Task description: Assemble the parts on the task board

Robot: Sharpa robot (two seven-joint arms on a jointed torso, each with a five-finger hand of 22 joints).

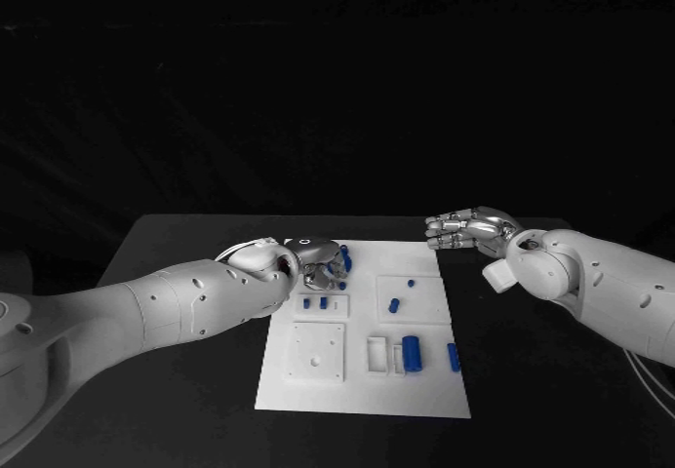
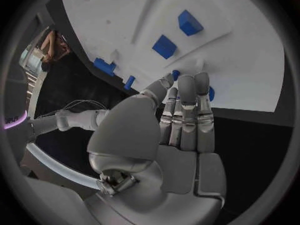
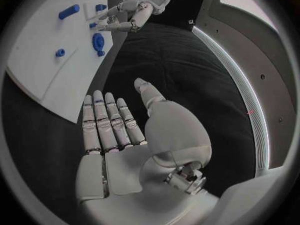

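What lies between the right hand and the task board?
Nothing: in the right wrist view, the right hand's fingertips reach the task board edge.

One white task board [image 1: 359, 390], about seven blue parts [image 1: 411, 353], two robot hands [image 1: 471, 230]

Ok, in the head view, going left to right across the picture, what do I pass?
Left hand over the task board's far left part → small blue part → long blue part near the board's right edge → right hand.
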